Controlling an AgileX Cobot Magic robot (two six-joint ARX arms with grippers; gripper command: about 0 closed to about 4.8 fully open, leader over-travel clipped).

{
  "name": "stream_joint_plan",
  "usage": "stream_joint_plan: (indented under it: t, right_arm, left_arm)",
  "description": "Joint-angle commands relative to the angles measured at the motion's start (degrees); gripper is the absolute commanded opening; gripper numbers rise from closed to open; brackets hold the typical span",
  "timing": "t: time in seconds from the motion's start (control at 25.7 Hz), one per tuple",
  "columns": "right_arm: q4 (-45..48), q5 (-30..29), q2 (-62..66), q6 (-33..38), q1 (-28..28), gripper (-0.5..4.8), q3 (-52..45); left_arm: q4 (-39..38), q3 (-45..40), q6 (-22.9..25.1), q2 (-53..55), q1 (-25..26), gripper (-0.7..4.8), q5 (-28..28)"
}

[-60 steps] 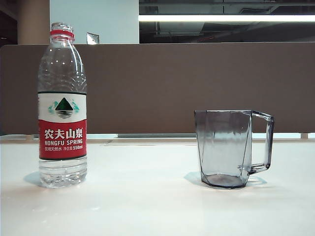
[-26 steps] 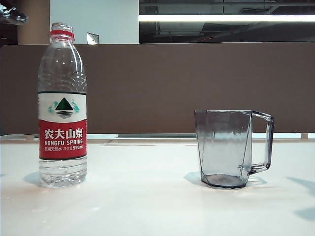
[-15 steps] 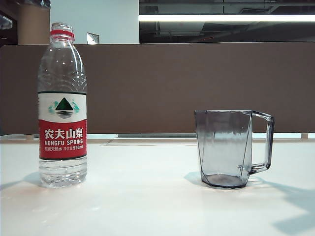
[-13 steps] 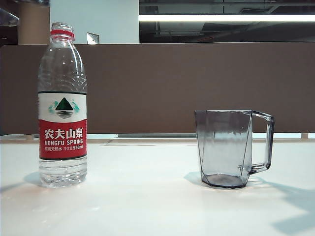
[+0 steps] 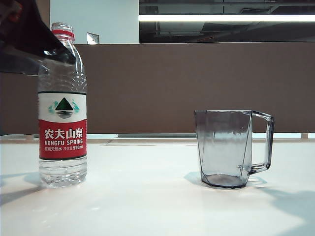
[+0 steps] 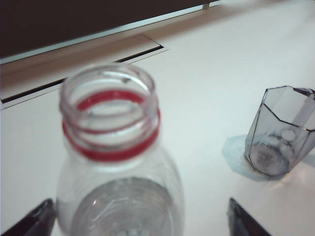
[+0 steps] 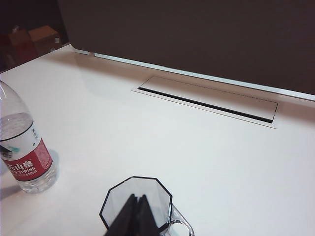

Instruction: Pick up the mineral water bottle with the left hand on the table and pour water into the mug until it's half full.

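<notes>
Glossy white table (image 5: 157, 206), wide and flat, catching soft reflections and grey shadows at both lower corners of the exterior view. Set into its far part, a long rectangular flap with a dark slot (image 7: 206, 101). Behind the table edge, a plain brown partition wall (image 5: 197, 83); above it, a pale wall panel at 11 o'clock and a dim ceiling with one bright strip light (image 5: 226, 17) at 1 o'clock.

Standing upright at 9 o'clock in the exterior view: the mineral water bottle (image 5: 62, 113), uncapped, red neck ring showing, red-and-white label facing the camera, water (image 7: 15, 125) reaching partway up the shoulder. At 4 o'clock from centre: the mug (image 5: 229, 147), upright, handle turned toward 3 o'clock, looking dry inside, well apart from the bottle.

Left gripper (image 6: 140, 221) hovering high at the bottle's shoulder, released, dark fingers (image 6: 243, 221) spread wide on either side of the bottle, not touching it; a dark blurred mass at 10 o'clock in the exterior view.

Right gripper (image 7: 136, 216) above the mug, fingertips pressed together, clenched on nothing.
</notes>
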Motion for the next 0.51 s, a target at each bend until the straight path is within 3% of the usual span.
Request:
stream_joint_plan:
  t: [0.04, 0.31, 0.51]
  right_arm:
    - [0.1, 0.0, -0.1, 0.2, 0.1, -0.04, 0.4]
    - [0.1, 0.0, -0.1, 0.2, 0.1, -0.04, 0.4]
    - [-0.6, 0.0, 0.0, 0.2, 0.1, -0.04, 0.4]
  left_arm:
    - [5.2, 0.2, 0.2, 3.0, 0.0, 4.79, 0.1]
    - [9.2, -0.3, -0.3, 8.3, 0.1, 4.79, 0.9]
    - [18.5, -6.2, -5.8, 9.1, 0.1, 4.79, -1.2]
